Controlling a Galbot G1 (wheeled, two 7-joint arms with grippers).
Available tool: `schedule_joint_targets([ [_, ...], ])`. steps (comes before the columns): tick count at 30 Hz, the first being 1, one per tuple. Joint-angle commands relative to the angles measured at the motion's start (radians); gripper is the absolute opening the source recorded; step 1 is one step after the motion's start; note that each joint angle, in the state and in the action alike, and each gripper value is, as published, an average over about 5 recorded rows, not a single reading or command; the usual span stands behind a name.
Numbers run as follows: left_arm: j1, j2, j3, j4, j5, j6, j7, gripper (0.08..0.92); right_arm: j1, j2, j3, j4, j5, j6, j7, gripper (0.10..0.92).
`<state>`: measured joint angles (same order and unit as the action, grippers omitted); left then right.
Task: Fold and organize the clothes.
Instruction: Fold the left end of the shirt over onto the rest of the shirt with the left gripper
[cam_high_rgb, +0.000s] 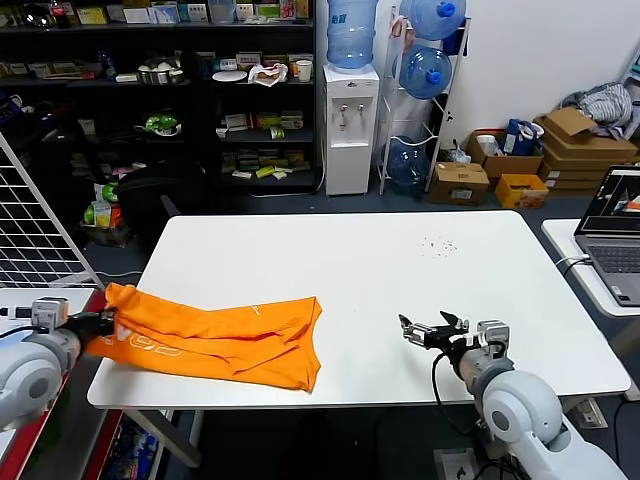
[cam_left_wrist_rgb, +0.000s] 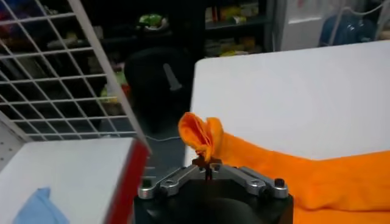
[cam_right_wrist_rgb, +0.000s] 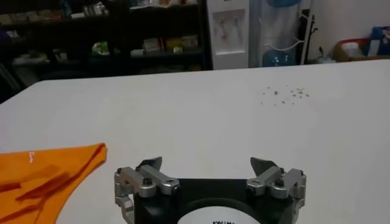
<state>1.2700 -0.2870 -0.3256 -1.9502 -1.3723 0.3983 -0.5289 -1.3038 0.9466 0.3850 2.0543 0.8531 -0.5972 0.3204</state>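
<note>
- Roughly, the folding is looking only partly done: the orange T-shirt (cam_high_rgb: 222, 340) is lying in the lower left of the head view as a long doubled band on the white table (cam_high_rgb: 400, 270), creased and uneven, with white lettering showing near its left end
- The left gripper (cam_left_wrist_rgb: 208, 165) is sitting at the left table edge, its fingers pinched together on a bunched corner of the shirt that is sticking up above them
- The right gripper (cam_high_rgb: 434, 329) is waiting low right of centre, jaws spread wide and holding nothing, well apart from the shirt's right hem
- What seems left: squaring the band, further folds, and setting it neatly
- Around the work, a wire rack (cam_high_rgb: 35, 225) is standing at far left, a laptop (cam_high_rgb: 616, 235) at the right edge, small dark specks (cam_high_rgb: 438, 245) are dotting the tabletop upper right, and a blue cloth (cam_left_wrist_rgb: 35, 207) is lying on a side surface in the left wrist view
- Nothing is blocking the shirt; the rack and table edge are crowding the left arm
</note>
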Motion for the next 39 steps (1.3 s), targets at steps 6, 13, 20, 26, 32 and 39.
schedule_joint_targets([
  [6,-0.341,-0.344,0.413,-0.225,-0.208,0.019,-0.199,0.115,-0.054,0.024,0.037,0.0,-0.013,-0.019,0.075,0.921],
  [13,-0.49,-0.47,0.539,-0.115,-0.207,0.015,-0.23,0.115,-0.074,0.055,0.043,0.002,-0.02,-0.022,0.092,0.921],
  [20,-0.546,-0.553,0.595,-0.071,-0.199,0.013,-0.263,0.115,-0.061,0.056,0.037,-0.002,-0.016,-0.021,0.089,0.921],
  [26,-0.551,-0.564,0.607,-0.076,-0.202,0.01,-0.283,0.115,-0.048,0.052,0.031,-0.013,-0.012,-0.018,0.082,0.921],
  [32,-0.553,-0.569,0.613,-0.091,-0.208,0.009,-0.299,0.115,-0.033,0.056,0.019,-0.024,-0.011,-0.017,0.08,0.921],
  [39,-0.548,-0.568,0.614,-0.08,-0.205,0.015,-0.296,0.12,-0.035,0.053,0.021,-0.023,-0.009,-0.017,0.08,0.921],
])
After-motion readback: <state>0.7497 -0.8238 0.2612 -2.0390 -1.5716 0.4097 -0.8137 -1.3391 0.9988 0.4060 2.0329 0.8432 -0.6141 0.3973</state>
